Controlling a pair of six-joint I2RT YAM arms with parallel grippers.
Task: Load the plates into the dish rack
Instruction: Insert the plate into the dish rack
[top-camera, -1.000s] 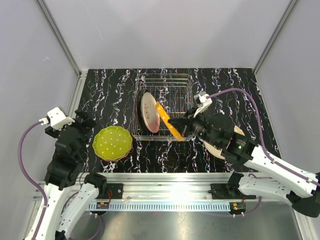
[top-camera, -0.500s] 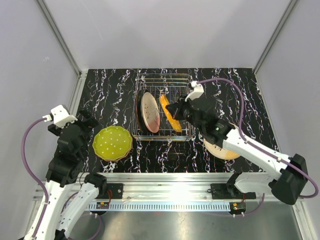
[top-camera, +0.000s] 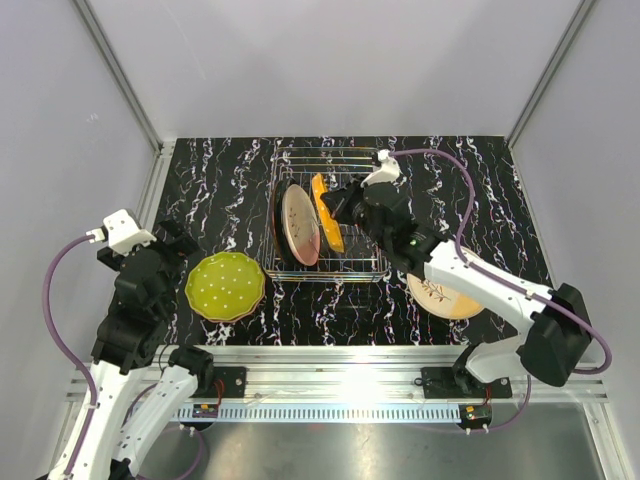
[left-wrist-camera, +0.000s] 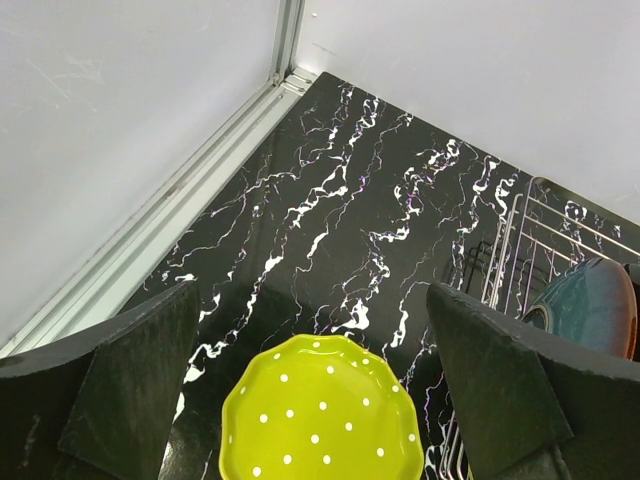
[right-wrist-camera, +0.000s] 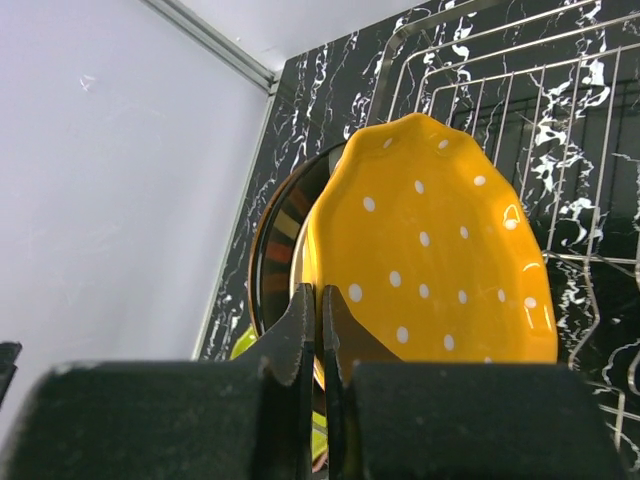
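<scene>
black marble table | right gripper extended over dish rack, clamping orange plate | left gripper splayed, raised

A black tabletop veined with white is seen, enclosed on three sides by plain pale walls. At its two far corners, slanting aluminium struts are seen rising. Along its near edge an aluminium rail is laid, and beyond that edge a slotted white strip is fixed.
</scene>
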